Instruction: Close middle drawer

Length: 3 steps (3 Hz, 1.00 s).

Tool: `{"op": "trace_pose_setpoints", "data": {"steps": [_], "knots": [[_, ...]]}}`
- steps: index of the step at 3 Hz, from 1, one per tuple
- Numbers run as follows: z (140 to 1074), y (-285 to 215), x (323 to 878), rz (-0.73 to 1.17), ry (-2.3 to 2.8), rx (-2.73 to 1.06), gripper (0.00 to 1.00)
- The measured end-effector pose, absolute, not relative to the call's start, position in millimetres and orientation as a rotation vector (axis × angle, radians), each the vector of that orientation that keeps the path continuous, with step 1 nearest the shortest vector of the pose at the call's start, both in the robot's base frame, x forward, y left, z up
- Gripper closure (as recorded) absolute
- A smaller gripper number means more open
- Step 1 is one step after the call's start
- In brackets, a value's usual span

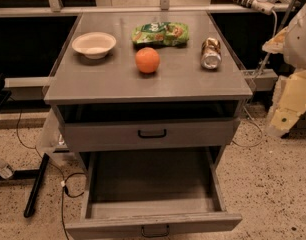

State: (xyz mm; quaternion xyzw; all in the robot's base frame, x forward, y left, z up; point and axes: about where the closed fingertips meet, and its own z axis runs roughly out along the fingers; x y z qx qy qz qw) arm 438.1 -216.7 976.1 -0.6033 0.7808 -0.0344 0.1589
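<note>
The middle drawer (153,223) is pulled far out from the grey metal cabinet at the bottom of the camera view. Its deep plain grey box (152,176) shows nothing inside. A small black loop handle (155,230) sits at the centre of its front, near the lower edge of the view. My gripper (285,111), pale yellow-white, hangs at the right side of the view. It is to the right of the cabinet, above the floor, higher than the cabinet top, and touches nothing.
Above the open drawer, a narrower drawer (152,134) with a black handle stands slightly out. On the cabinet top (93,81) are a white bowl (94,44), a green chip bag (160,33), an orange (147,60) and a can on its side (211,53). Cables (63,186) lie on the floor at left.
</note>
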Motion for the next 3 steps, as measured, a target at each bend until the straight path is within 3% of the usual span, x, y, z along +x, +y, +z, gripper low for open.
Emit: {"op": "trace_pose_setpoints", "data": {"steps": [3], "knots": [[897,-206,410,0.014,2.174,-1.786,0.0]]}}
